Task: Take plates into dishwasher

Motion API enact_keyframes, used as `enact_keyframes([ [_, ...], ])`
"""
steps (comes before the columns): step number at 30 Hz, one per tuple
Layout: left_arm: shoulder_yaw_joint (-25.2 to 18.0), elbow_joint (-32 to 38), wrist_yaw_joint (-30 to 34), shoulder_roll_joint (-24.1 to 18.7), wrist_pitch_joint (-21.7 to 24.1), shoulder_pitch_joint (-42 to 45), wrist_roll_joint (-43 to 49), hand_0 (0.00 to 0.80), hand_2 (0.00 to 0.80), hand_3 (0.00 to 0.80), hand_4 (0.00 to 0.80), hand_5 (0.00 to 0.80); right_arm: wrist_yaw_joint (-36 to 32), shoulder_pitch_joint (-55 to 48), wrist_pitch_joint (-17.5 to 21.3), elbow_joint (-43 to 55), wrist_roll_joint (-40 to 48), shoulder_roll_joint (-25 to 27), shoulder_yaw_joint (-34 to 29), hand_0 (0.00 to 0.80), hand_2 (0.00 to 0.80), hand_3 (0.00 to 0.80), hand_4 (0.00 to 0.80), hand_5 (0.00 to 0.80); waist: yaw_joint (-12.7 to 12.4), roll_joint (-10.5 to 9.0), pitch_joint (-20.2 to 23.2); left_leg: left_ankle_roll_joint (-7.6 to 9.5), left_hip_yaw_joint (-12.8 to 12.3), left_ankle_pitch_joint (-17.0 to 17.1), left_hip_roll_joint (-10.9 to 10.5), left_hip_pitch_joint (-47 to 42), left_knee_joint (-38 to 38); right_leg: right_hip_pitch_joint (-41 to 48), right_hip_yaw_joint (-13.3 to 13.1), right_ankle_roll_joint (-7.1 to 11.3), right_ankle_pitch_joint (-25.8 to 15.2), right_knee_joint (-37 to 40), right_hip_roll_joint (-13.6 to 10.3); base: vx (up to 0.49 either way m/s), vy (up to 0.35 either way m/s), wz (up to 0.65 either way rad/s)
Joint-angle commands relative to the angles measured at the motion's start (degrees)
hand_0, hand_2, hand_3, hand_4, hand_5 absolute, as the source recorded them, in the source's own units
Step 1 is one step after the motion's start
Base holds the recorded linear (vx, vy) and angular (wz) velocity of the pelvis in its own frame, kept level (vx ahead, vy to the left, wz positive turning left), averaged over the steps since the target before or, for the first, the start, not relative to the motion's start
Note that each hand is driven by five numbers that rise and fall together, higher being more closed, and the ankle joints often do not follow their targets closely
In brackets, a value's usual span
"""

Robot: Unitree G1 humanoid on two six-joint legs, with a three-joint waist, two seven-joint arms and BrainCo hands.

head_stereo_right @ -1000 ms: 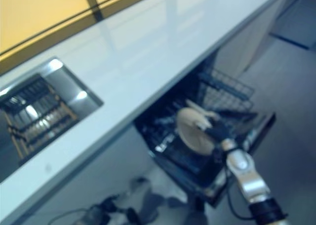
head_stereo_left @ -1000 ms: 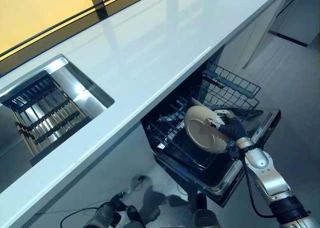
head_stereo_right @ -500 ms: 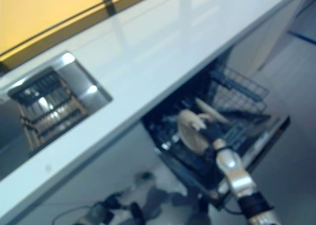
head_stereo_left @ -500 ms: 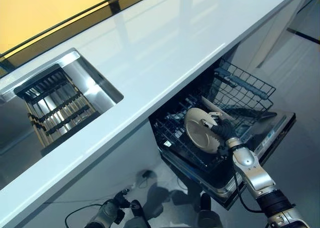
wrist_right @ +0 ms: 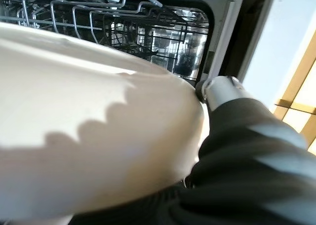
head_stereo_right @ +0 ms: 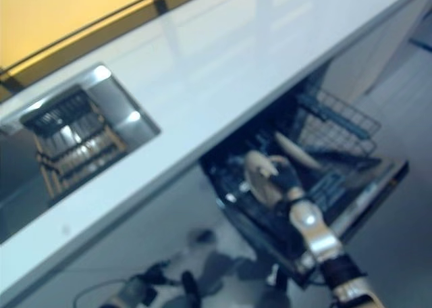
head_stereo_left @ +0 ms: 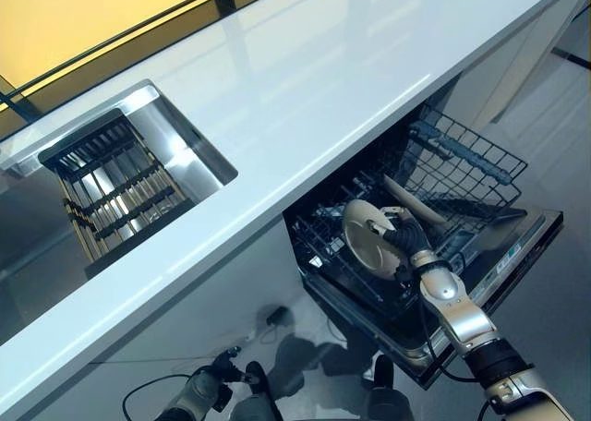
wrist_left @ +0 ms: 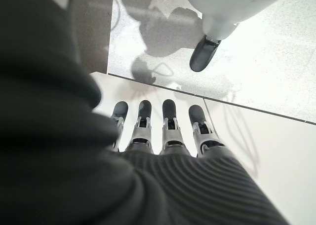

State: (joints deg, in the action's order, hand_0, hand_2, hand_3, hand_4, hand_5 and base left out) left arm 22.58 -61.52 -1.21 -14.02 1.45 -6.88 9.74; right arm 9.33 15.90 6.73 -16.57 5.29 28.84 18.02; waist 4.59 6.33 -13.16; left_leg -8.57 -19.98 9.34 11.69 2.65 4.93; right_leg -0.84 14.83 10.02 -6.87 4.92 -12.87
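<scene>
The right arm comes in from the lower right and reaches forward and down over the open dishwasher point(head_stereo_left: 517, 246), its wrist bent so that the right hand point(head_stereo_left: 406, 241) sits above the pulled-out lower rack point(head_stereo_left: 323, 246); the fingers point(head_stereo_left: 377, 225) are curled over the rim of a cream plate point(head_stereo_left: 365, 241) and grip it, the thumb on the other face; the plate stands nearly on edge, its hollow face turned toward the table, low among the wires of the rack, though whether it already rests in a slot I cannot tell; in the right wrist view the plate point(wrist_right: 94, 136) fills most of the frame, with the rack wires and the dark inside of the machine beyond it; a second plate point(head_stereo_left: 416, 199) of the same cream colour lies tilted in the rack just behind the hand, so two plates show in all, one held and one in the rack; the left hand point(wrist_left: 163, 131) hangs low by the floor point(wrist_left: 276, 52), well apart from the dishwasher, its fingers straight and side by side, holding nothing; above the dishwasher runs the long white table point(head_stereo_left: 305, 89), with one sink point(head_stereo_left: 185, 153) sunk into it at the left, and one dark ribbed drying rack point(head_stereo_left: 115, 190) lying inside that sink
</scene>
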Motion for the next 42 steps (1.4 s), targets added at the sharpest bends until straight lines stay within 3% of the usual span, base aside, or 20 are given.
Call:
enact_keyframes([
  [1, 3.43, -0.37, -0.11, -1.65, 0.49, -4.98, -1.13, 0.000, 0.000, 0.000, 0.000, 0.000, 2.16, 8.46, 2.32, 0.51, -2.89, -1.49, -0.13, 0.800, 0.800, 0.800, 0.800, 0.800, -1.45, -1.72, -2.87, 1.80, 3.70, -1.69, -3.05, 1.85, 0.07, -1.28, -0.35, -1.41, 3.51, -4.51, -1.41, 0.000, 0.000, 0.00],
  [15, 4.83, 0.07, 0.82, -1.93, 1.00, -6.91, -1.46, 0.000, 0.000, 0.000, 0.000, 0.000, 8.95, 14.49, -1.16, -6.35, -14.43, 0.80, 3.36, 0.800, 0.800, 0.800, 0.800, 0.800, -2.65, -0.20, -4.98, 2.05, 5.07, -1.53, -3.97, 3.30, 0.07, -3.28, -0.02, -1.38, 3.41, -5.63, -1.86, -0.006, -0.002, 0.03],
  [26, 7.15, -0.19, 0.22, -0.65, 2.41, -8.03, -3.18, 0.000, 0.000, 0.000, 0.000, 0.000, 20.02, 18.18, -4.07, -13.19, -20.66, 0.78, 5.58, 0.800, 0.800, 0.800, 0.800, 0.800, -3.35, 2.78, -6.86, 2.66, 6.44, -1.59, -5.55, 4.31, 0.07, -4.99, -0.30, -1.53, 4.10, -7.53, -3.02, -0.008, 0.036, 0.03],
  [42, 8.03, -0.21, -0.59, 0.21, 4.28, -7.51, -5.05, 0.000, 0.000, 0.000, 0.000, 0.000, 20.59, 17.13, -5.93, -17.69, -18.32, -0.21, 7.89, 0.800, 0.800, 0.800, 0.800, 0.800, -3.92, 5.59, -8.50, 3.72, 8.25, -1.92, -7.97, 4.81, 0.07, -7.12, -1.09, -1.55, 4.58, -10.90, -5.48, 0.003, 0.052, 0.02],
])
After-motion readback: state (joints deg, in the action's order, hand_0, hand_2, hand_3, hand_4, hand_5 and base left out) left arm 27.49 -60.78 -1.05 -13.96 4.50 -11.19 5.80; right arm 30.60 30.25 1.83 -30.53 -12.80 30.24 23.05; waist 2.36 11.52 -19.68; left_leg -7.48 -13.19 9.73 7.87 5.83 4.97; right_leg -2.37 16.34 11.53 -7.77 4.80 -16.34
